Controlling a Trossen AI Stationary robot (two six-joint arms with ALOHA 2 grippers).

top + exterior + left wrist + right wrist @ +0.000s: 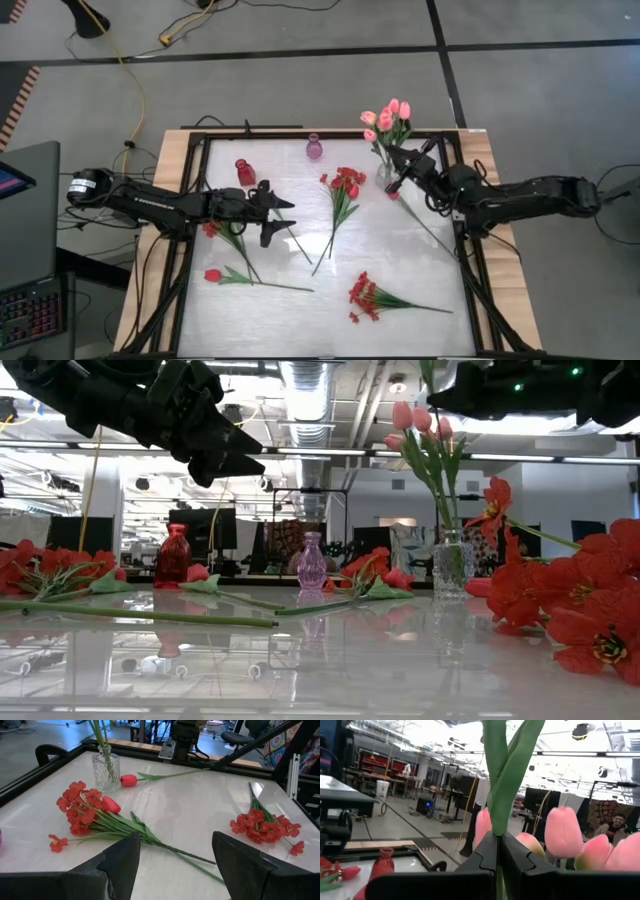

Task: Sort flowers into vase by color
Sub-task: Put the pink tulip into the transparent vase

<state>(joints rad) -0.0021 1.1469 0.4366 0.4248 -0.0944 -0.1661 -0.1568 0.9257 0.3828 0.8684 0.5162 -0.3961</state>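
The right gripper [498, 851] was clamped on a green stem of the pink tulips [388, 117] standing in the clear vase [387, 175] at the table's [400, 270] far right. The left gripper [283, 214], jaws wide & holding nothing, hung above the table's left-centre. Red flowers [343, 186] lay loose across the top; a red vase [245, 171] & purple vase [314, 147] stood w/o stems.

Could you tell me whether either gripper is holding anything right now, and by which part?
The right gripper is shut on the green leaves of a pink tulip stem above the clear vase. The left gripper is open and empty.
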